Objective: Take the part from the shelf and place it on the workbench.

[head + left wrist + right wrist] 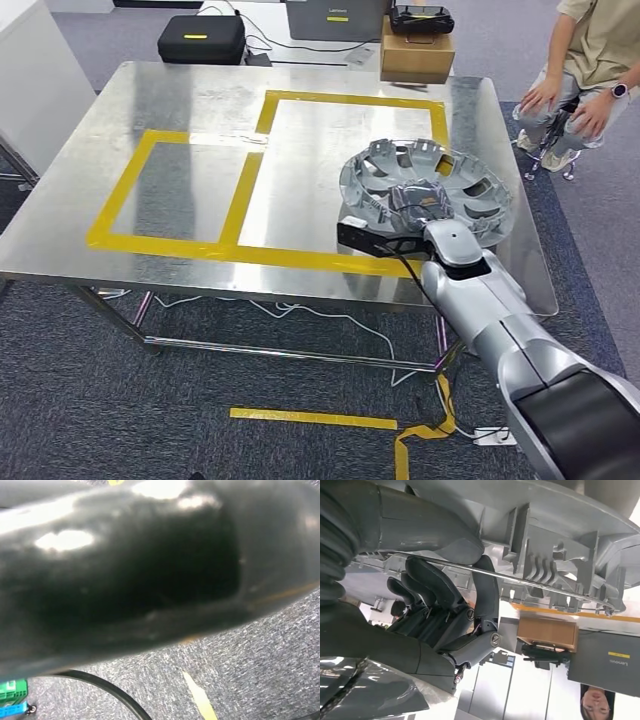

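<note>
Nearest to us, our right arm reaches up from below to the near right edge of the counter. At its end our right hand grips the part, a round grey plastic wheel cover; in the right wrist view the thick thumb lies on one face of the rim and the dark fingers curl against the other face, so the rim is clamped between them. The part sits directly beyond the hand, tilted, over the counter's right side and overlapping the corner of the larger yellow tape rectangle; we cannot tell whether its far rim touches the metal. To the hand's left lies a smaller yellow tape rectangle. Farther beyond the hand, past the counter's far edge, stand a cardboard box, a grey case and a black case. Off to the hand's far right a person sits. We cannot tell our left hand's state.
</note>
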You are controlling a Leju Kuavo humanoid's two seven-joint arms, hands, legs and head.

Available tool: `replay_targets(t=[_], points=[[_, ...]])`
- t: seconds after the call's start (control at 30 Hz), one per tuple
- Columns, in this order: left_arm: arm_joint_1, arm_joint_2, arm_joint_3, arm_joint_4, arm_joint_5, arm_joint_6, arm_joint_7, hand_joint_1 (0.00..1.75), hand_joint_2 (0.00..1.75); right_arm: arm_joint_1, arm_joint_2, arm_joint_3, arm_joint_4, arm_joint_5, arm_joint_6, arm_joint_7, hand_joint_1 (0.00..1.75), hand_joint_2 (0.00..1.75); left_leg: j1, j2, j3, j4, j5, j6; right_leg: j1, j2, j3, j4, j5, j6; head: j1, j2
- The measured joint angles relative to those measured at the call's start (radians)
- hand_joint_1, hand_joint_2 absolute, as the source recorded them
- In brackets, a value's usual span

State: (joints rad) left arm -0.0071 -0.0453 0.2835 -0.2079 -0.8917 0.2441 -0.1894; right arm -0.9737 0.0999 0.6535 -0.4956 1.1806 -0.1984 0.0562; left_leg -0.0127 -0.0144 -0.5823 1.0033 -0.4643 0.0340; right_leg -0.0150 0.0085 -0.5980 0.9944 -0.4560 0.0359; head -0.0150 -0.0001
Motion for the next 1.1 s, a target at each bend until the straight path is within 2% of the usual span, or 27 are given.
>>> replay_targets(t=[0.67, 1.1], points=[[0.004, 0.0, 0.004, 0.0, -0.008, -0.013, -0.009, 0.0, 0.0, 0.002, 0.001, 0.0, 0.006, 0.021, -0.007, 0.026, 1.75, 1.75, 0.0, 0.0, 0.0, 0.0, 0.0, 0.0, 0.0, 0.0, 0.0, 0.0, 0.0, 0.0, 0.0, 0.0], [0.009, 0.013, 0.004, 0.003, -0.028, -0.024, 0.006, 0.0, 0.0, -0.023, 0.002, -0.001, 0.008, 0.028, -0.021, -0.002, 1.75, 1.75, 0.0, 0.0, 0.0, 0.0, 0.0, 0.0, 0.0, 0.0, 0.0, 0.0, 0.0, 0.0, 0.0, 0.0]])
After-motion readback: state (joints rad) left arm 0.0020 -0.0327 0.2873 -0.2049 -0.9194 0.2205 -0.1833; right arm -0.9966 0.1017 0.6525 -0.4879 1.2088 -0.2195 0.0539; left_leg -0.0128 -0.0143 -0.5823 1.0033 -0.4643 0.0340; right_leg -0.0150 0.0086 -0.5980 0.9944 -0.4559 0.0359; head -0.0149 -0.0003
